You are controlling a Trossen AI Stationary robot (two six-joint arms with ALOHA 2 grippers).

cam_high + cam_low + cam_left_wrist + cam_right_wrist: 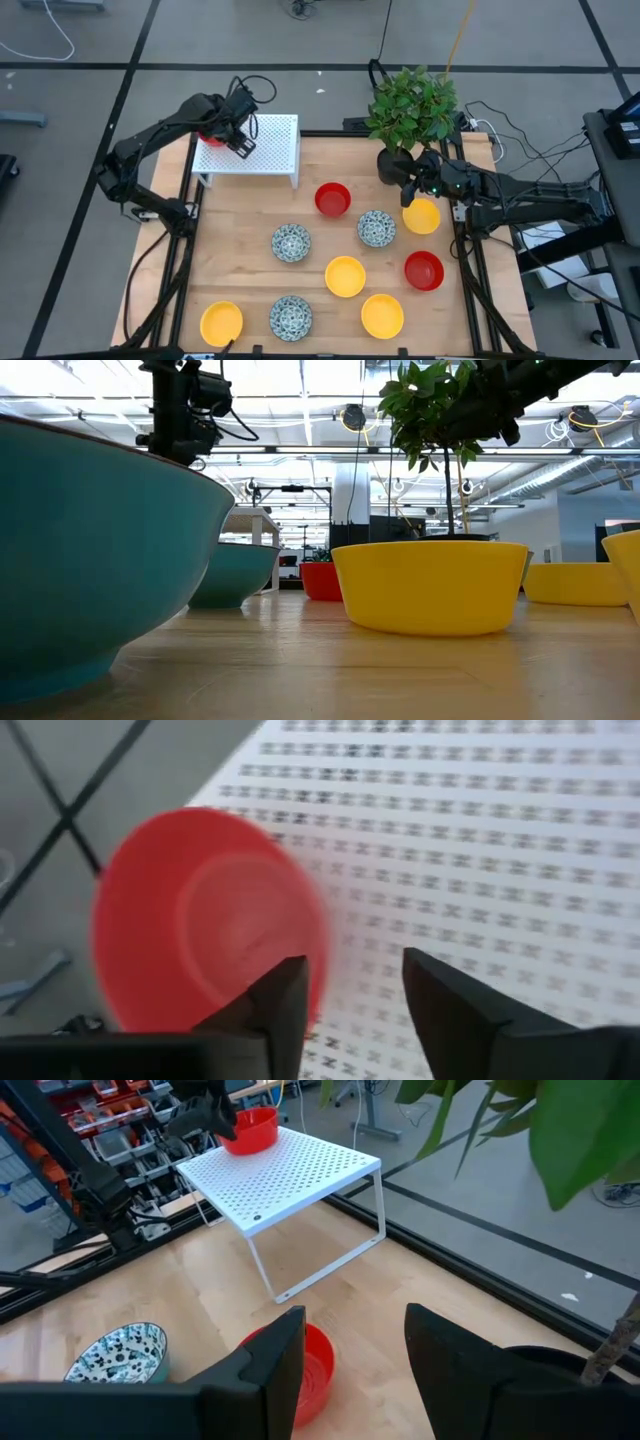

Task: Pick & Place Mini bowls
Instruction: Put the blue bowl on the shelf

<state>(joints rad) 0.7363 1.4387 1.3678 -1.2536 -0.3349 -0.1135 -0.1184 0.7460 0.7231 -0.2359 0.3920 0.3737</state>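
A red mini bowl (pixel 205 915) stands on its base on the white perforated shelf (pixel 265 148), at the shelf's far left corner (pixel 250 1128). My left gripper (pixel 350 1010) hangs open just above the shelf next to this bowl, and shelf and a bit of the bowl's rim show between its fingers. On the wooden table lie a red bowl (pixel 333 199), speckled bowls (pixel 376 228) (pixel 291 242) and yellow bowls (pixel 345 276) (pixel 421 215), among several. My right gripper (pixel 350 1370) hovers open above the table's far right, near the yellow bowl by the pot. My left gripper has one finger (pixel 285 1005) showing in front of the red bowl's rim (pixel 300 935). I cannot tell whether that finger touches the rim. The gripper points steeply down at the shelf.
A black pot with a green plant (pixel 408 110) stands at the table's far right, close to my right arm. More bowls fill the near half: red (pixel 424 270), yellow (pixel 382 315) (pixel 221 322), speckled (pixel 291 316). Bare wood lies at the left below the shelf.
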